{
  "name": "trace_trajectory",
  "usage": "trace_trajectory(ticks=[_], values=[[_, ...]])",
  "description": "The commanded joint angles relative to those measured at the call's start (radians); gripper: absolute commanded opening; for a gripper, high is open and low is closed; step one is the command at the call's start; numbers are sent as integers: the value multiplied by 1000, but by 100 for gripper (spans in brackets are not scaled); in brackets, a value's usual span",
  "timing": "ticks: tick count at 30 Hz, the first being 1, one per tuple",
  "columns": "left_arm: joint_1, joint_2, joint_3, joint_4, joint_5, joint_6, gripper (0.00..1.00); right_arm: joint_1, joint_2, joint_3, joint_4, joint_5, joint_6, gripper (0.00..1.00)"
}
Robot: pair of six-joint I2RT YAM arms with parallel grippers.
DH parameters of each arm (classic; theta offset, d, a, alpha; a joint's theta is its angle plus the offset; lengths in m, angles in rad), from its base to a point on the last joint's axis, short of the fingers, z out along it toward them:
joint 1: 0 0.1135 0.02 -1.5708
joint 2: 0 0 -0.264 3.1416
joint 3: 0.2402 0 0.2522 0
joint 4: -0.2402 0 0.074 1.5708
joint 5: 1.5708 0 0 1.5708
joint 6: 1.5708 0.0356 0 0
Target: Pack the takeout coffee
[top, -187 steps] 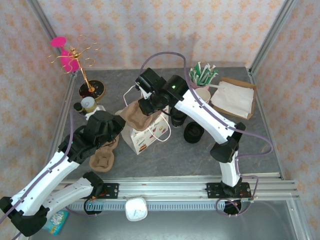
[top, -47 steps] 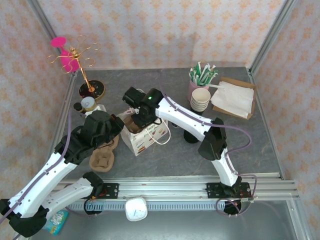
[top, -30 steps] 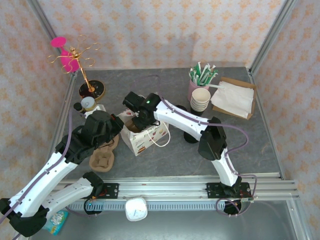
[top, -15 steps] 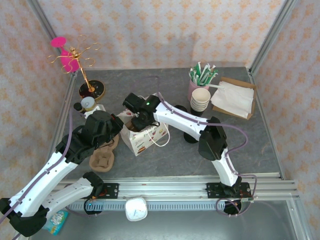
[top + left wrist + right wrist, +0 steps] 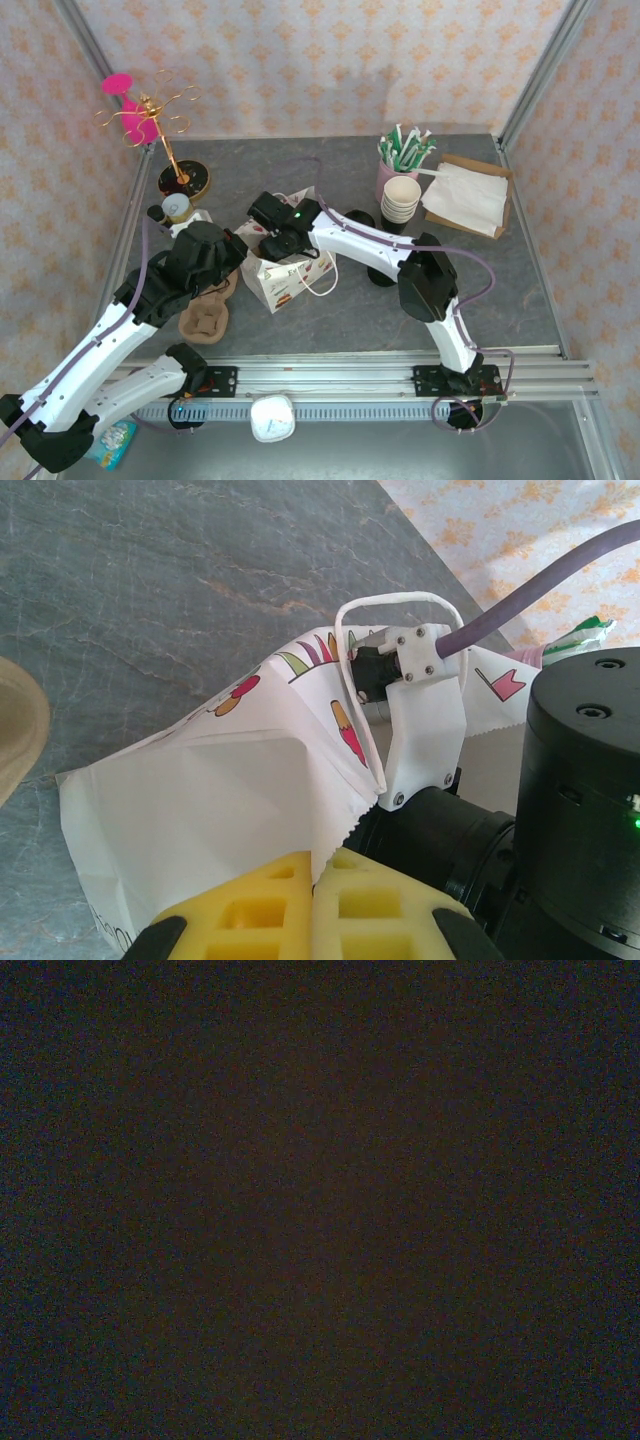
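Takeout coffee (image 5: 157, 213): small black cup, dark top (no writing we can read), well left of left gripper (image 5: 312, 880), its jaws clamped on paper bag (image 5: 200, 810); right gripper (image 5: 272, 240) is inside the bag, and we cannot tell how its jaws stand.

Readable text: none in any view.
paper bag (image 5: 230, 810), lower left corner: a few dark printed letters, cut off by the frame edge and too small to read.
paper bag, side seen from above: small reddish print, possibly a logo, illegible.
green-and-white packets (image 5: 405, 148): no lettering can be made out.
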Motion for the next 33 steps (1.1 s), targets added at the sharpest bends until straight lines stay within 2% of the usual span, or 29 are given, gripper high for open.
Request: trace_trajectory(ticks=[1,3,5,6,12,18,33], values=[[4,7,1,-22,-22,2,5,-3,-23,-16,-31,39,6,77],[4,7,3,-23,-25,2,5,-7,-34,-10,-35,31,5,83],[4,9,3,-26,-28,2,5,-6,-34,12,-57,30,1,98],[4,9,4,-29,-33,1,5,-6,-37,27,-70,27,-3,100],[4,13,3,-49,-62,-3,5,-9,-72,100,-119,26,-10,100],[4,14,18,-83,-103,-10,5,-8,-83,179,-176,-25,-26,100],[4,23,63,-113,-146,-54,5,-15,-103,378,-280,-16,-37,99]])
